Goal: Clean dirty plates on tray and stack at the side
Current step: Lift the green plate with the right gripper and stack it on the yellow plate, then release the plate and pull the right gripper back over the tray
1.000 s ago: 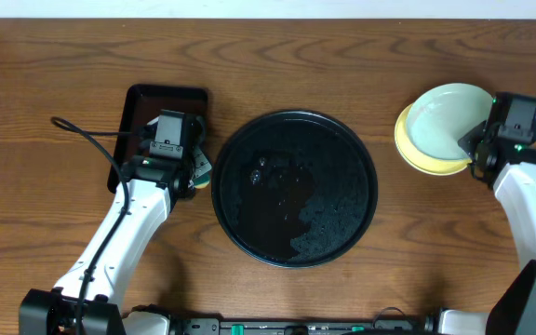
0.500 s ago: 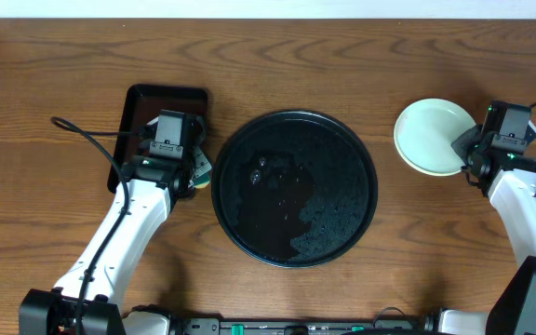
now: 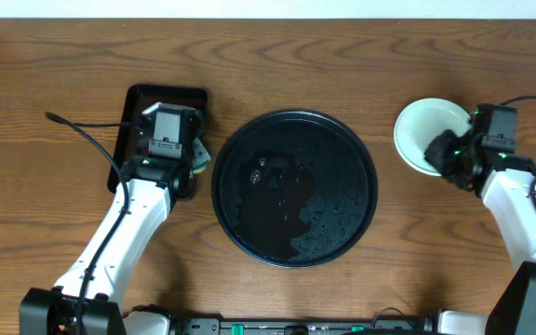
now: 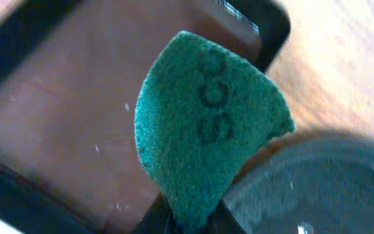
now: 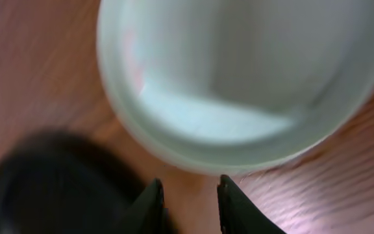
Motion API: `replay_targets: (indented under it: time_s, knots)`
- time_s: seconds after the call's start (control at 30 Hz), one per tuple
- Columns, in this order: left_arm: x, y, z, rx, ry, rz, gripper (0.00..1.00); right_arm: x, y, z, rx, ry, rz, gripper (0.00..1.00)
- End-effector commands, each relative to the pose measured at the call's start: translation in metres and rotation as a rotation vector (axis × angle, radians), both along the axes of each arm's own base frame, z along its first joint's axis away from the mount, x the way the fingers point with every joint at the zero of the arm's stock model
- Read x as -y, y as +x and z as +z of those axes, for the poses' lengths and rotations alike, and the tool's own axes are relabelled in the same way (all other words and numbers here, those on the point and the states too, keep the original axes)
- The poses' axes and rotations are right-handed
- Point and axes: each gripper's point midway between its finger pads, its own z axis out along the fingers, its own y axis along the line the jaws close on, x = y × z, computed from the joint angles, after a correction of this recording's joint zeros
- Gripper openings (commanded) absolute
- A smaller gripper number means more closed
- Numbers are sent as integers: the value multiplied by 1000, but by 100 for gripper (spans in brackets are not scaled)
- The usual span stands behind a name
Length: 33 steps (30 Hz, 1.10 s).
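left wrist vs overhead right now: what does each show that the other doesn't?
Left wrist only: the sponge's green scouring face with dark printed marks, pinched at its lower edge by the left gripper.
Overhead only: the whole black tray with no plates on it, a pale plate off to its right, and the right gripper at that plate's edge.
Both: the brown tray below the sponge, part of the black tray's rim, the wooden table.

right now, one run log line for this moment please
left hand: shut on sponge over brown tray | right hand: open, at plate rim | black tray: wet, no plates
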Motion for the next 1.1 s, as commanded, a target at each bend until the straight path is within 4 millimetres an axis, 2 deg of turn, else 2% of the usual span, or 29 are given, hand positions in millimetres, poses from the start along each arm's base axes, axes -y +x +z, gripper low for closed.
replay_targets:
  time_s: [0.0,0.13,0.2,0.27,0.4,0.5,0.57,0.7,0.83,0.97,1.07]
  knots:
    - [-26,9,-7,7,101,32,8,-42,-8,13,24,50,161,27]
    - [-45,23,-25,2,109,77,8,-81,-18,15,13,46,285,28]
    - [-53,26,-34,-11,114,91,16,-100,-21,18,26,45,341,31]
    - [-60,27,-39,-20,124,96,30,-119,-24,24,50,35,399,35]
    - [-66,29,-35,-6,124,110,49,-147,-32,39,112,-31,479,45]
    - [-65,30,-31,1,128,97,61,-159,-38,52,164,-75,515,55]
    - [-61,30,-28,6,112,77,65,-166,-42,63,200,-89,535,56]
    - [-48,26,-13,30,48,33,67,-181,-54,92,296,-84,588,57]
    - [-24,13,19,75,-68,-56,68,-190,-72,120,381,-77,644,57]
    - [2,-11,49,106,-189,-156,68,-190,-91,139,440,-105,665,58]
    - [5,-31,59,93,-203,-166,68,-188,-108,148,460,-132,684,58]
